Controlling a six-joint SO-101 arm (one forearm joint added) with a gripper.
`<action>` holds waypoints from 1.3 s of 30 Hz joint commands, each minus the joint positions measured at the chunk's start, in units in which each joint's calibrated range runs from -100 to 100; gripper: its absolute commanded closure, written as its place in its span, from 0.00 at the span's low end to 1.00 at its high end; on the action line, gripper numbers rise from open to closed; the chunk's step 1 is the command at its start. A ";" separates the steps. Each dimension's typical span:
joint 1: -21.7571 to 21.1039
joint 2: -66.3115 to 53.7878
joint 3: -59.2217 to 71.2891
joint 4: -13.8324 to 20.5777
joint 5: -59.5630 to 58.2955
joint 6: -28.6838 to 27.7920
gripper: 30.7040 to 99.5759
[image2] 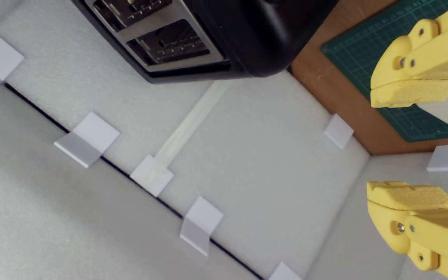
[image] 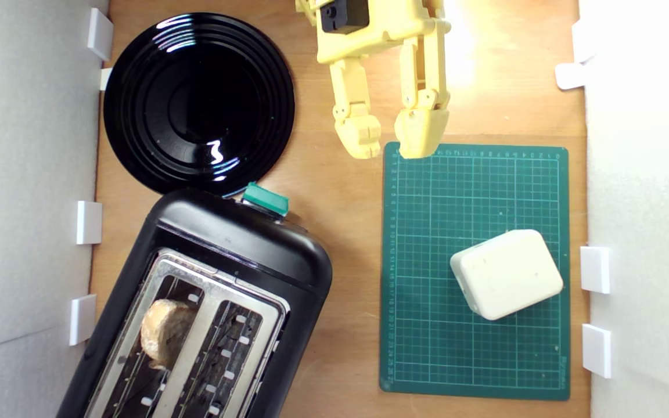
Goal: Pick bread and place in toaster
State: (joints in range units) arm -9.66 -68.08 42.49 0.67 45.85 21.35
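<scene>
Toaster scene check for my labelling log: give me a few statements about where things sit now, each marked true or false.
1. The bread sits in a slot of the toaster. True.
2. The gripper holds the bread. False: it is open and empty, above the cutting mat's corner.
3. The cream block lies on the black plate. False: it lies on the green cutting mat.
4. The toaster's other slot is empty. True.
5. The black plate holds nothing. True.

Black plate (image: 198, 101) on wooden table (image: 340, 191); cream block (image: 506, 273) on green cutting mat (image: 474, 191).
</scene>
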 commanded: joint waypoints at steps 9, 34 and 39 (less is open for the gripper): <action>-1.79 -22.85 27.46 -0.30 -0.20 2.07 0.47; -5.81 -31.00 56.24 -0.21 -0.03 1.91 0.85; -6.14 -31.00 56.24 -0.03 2.45 1.02 0.85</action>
State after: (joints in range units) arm -15.15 -98.40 98.52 0.67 46.02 22.54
